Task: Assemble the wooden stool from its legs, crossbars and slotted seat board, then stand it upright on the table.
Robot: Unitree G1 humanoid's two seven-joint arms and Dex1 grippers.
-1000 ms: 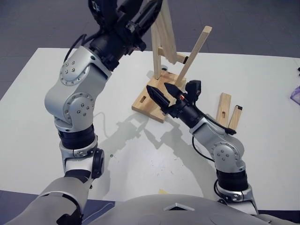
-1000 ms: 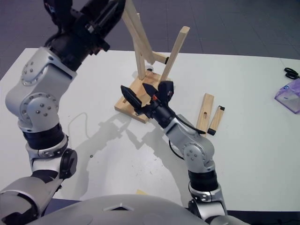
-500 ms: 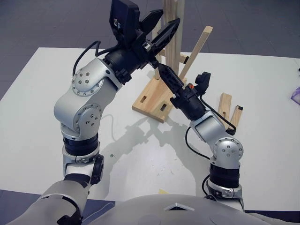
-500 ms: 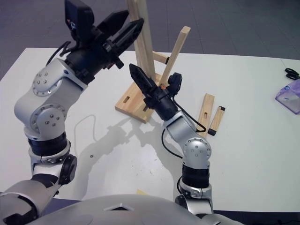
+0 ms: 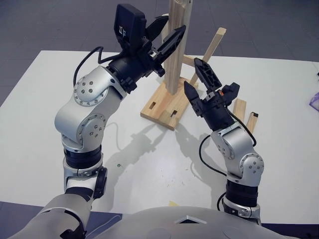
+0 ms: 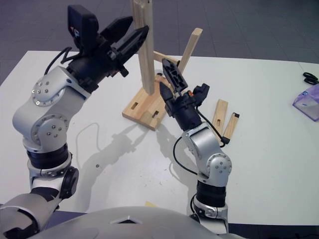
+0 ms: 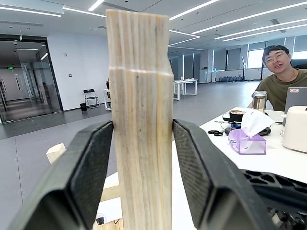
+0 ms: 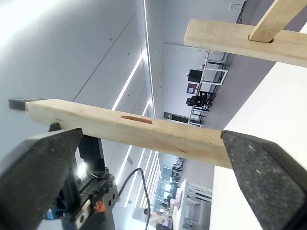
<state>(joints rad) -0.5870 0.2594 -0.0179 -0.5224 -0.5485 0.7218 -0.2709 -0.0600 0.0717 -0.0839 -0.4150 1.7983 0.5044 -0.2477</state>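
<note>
The upright leg (image 5: 174, 64) runs past the picture's top edge, hiding its upper end. The right gripper (image 5: 191, 73) covers the foot of the slanted leg (image 5: 213, 44) and the corner of the seat board (image 5: 160, 101) nearest the right edge of the table (image 5: 284, 149).

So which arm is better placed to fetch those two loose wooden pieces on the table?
Probably right: the right end effector is open and empty, with the loose pieces on its side; the left end effector is clamped on the upright leg.

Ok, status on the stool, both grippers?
Left gripper shut on upright leg, held above seat board. Right gripper open, empty, beside it. Two loose pieces lie on table by right arm, nothing blocking.
</note>
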